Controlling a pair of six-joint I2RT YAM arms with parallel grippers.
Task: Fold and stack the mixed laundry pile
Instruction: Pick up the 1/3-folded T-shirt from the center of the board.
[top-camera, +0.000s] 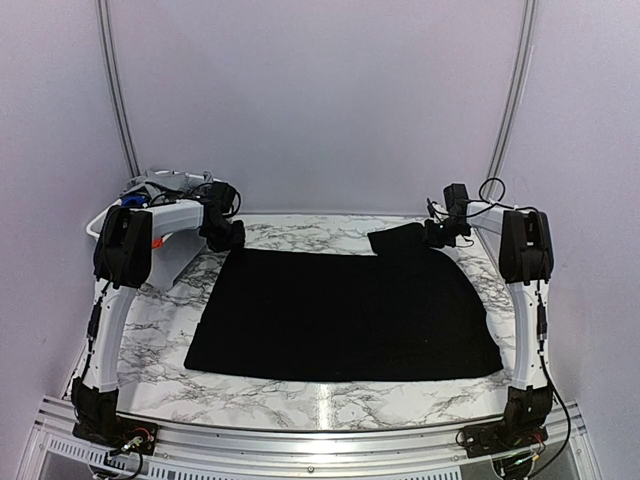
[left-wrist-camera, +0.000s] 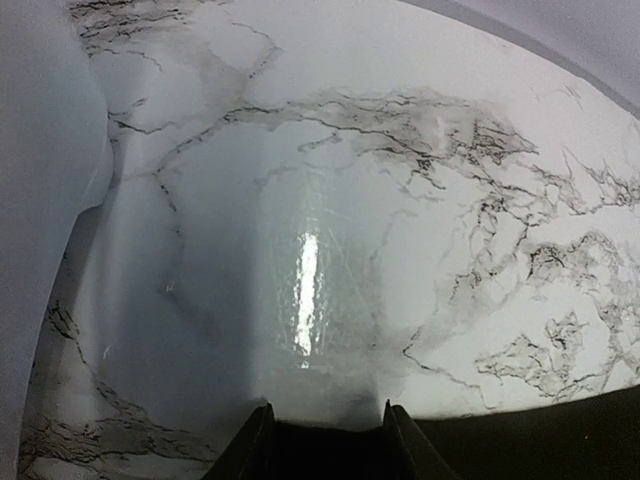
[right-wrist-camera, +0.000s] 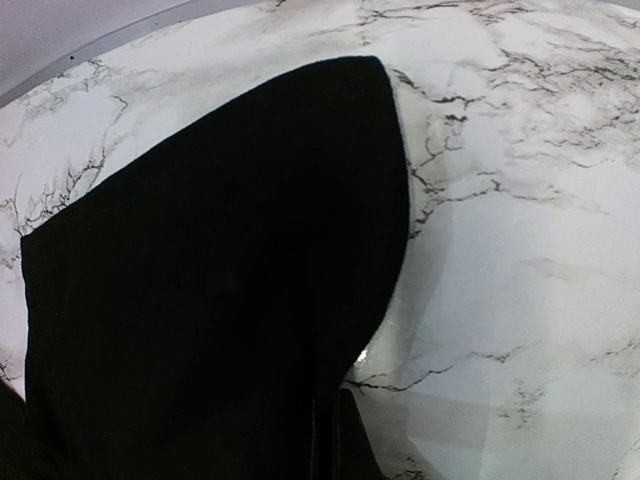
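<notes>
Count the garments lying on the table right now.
1: the black garment, spread flat on the marble table, its far right corner pinched by the right gripper. More may be hidden behind the left arm at far left, where a white basket rim shows.

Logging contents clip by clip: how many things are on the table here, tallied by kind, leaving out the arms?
black garment: 1
white basket: 1, contents too hidden to count
Total: 2
</notes>
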